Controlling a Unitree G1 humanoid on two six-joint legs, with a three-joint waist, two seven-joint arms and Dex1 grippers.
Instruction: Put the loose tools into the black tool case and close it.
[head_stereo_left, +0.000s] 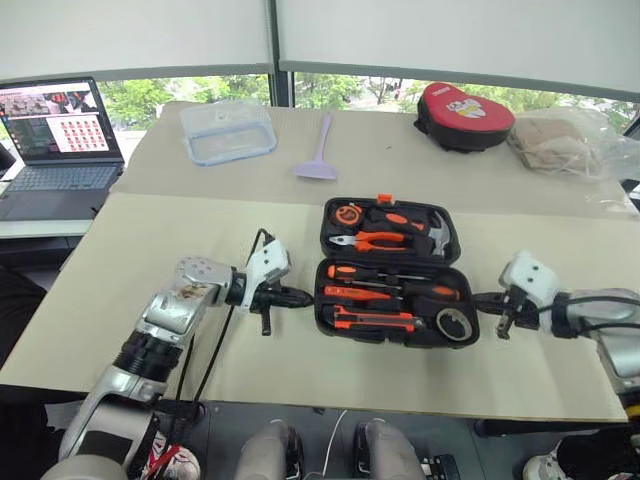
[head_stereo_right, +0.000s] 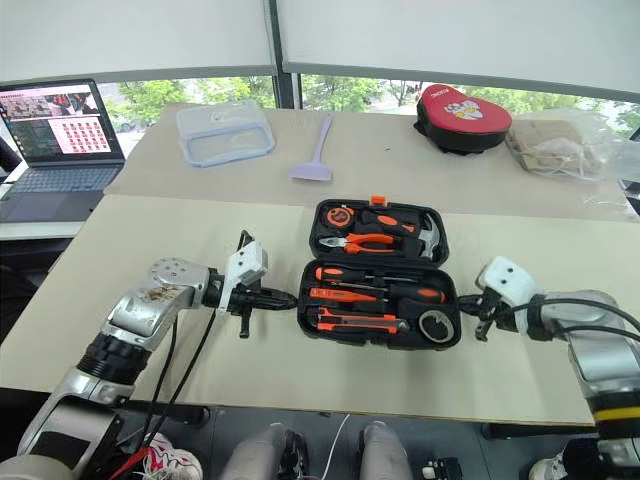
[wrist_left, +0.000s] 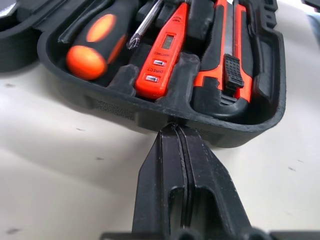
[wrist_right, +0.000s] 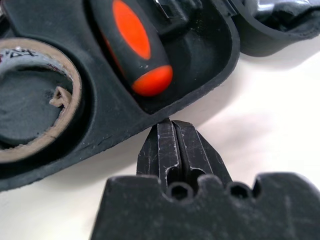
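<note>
Bench: cream top, spans most of the head view. We find the black tool case lying open at frame centre, lid half toward the upper frame.

Near half of the case holds the two screwdrivers, the utility knife, the tape roll at its lower-right corner, and the small tester screwdriver in its slot. We see no loose tool on the bench, so loading looks done; closing the lid and latching are left.

Left pincer: fingers pressed together, empty, tip at the case's left wall. Right pincer: fingers together, empty, tip at the right wall.
</note>
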